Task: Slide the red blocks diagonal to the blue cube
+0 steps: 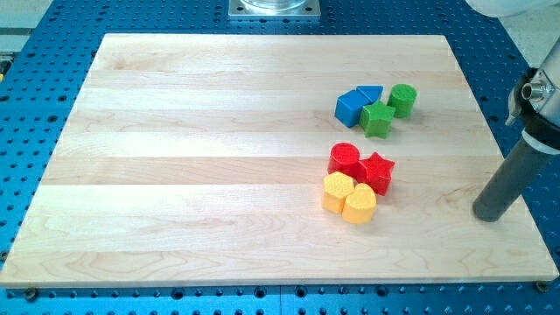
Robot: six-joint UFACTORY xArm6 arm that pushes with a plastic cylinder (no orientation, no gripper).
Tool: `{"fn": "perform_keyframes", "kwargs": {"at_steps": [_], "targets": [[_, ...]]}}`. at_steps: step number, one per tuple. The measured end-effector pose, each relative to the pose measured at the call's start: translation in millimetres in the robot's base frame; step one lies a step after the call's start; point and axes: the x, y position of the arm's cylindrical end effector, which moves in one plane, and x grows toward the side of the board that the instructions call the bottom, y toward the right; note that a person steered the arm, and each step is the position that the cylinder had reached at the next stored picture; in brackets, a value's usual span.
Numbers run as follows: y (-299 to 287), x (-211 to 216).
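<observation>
Red cylinder [344,159] and red star [377,171] look light, rigid, slidey; bare tip [490,215], no hand to grip, well right, should push their right faces toward blue cube [351,108].

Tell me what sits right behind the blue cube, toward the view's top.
A blue triangular block touches the blue cube there. Its lower edge is hidden by the green block.

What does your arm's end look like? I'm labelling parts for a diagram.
My tip ends a straight, smooth, dark grey rod, round in section. Above it sits a white housing with a dark fitting. No cables or markings show.
</observation>
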Motion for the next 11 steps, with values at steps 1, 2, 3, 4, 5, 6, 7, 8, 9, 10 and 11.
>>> {"fn": "perform_keyframes", "kwargs": {"at_steps": [1,2,3,4,5,6,7,8,9,10,11], "targets": [[-1,-3],[-25,-24],[-35,-27],[-47,-23],[-67,-18],[-94,-36],[-137,-74],[-183,-104],[-236,-128],[-281,-141],[-245,-138]]}}
